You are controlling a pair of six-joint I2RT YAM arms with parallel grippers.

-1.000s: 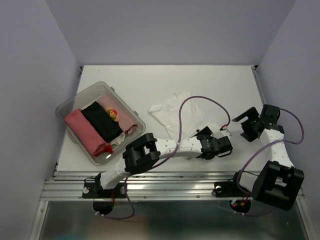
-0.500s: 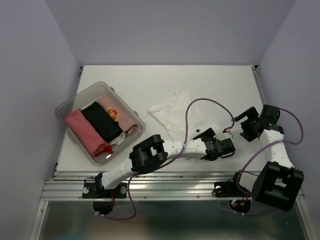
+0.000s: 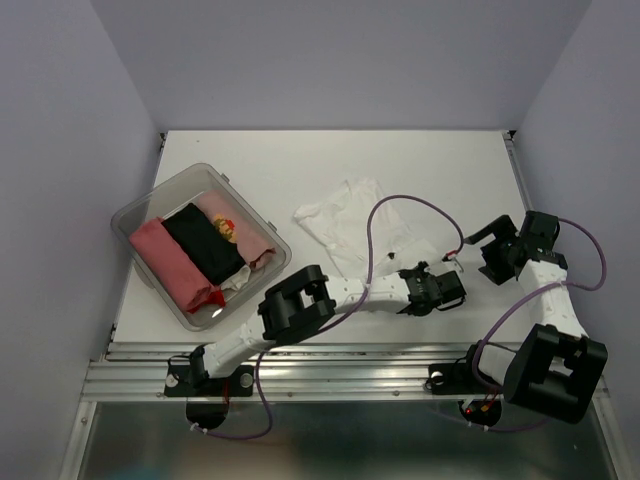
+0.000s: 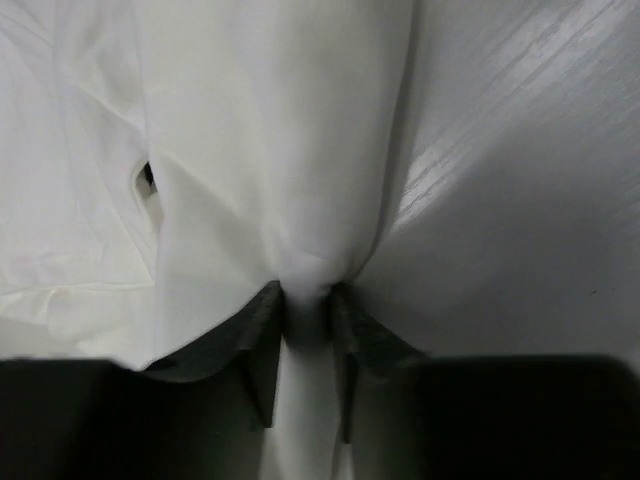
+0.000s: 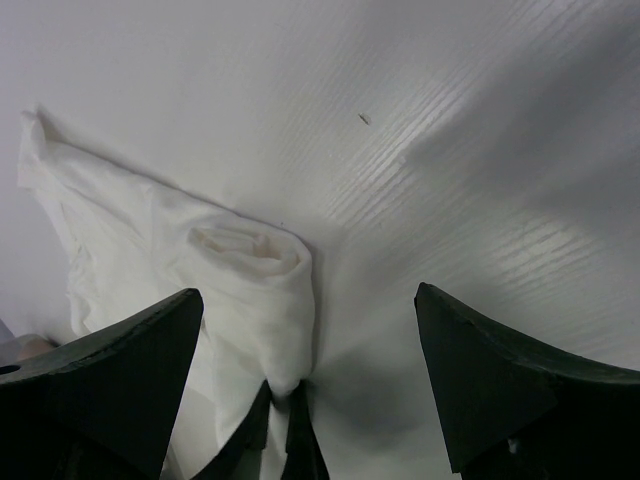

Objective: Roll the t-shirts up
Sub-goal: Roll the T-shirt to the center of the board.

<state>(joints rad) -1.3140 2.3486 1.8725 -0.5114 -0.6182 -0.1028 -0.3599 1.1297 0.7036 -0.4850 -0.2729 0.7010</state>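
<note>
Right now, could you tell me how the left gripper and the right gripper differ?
The left gripper has its jaws pinched on a fold of the white t-shirt; the right gripper has its jaws wide apart, empty. The left gripper is over cloth, the right gripper over bare table beside it. Both are close to that shirt.

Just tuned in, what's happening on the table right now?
The left tool is pinching a fold of the white t-shirt lying on the table. The right tool hangs open beside it, holding nothing. The clear tub holds other shirts, bundled side by side.
</note>
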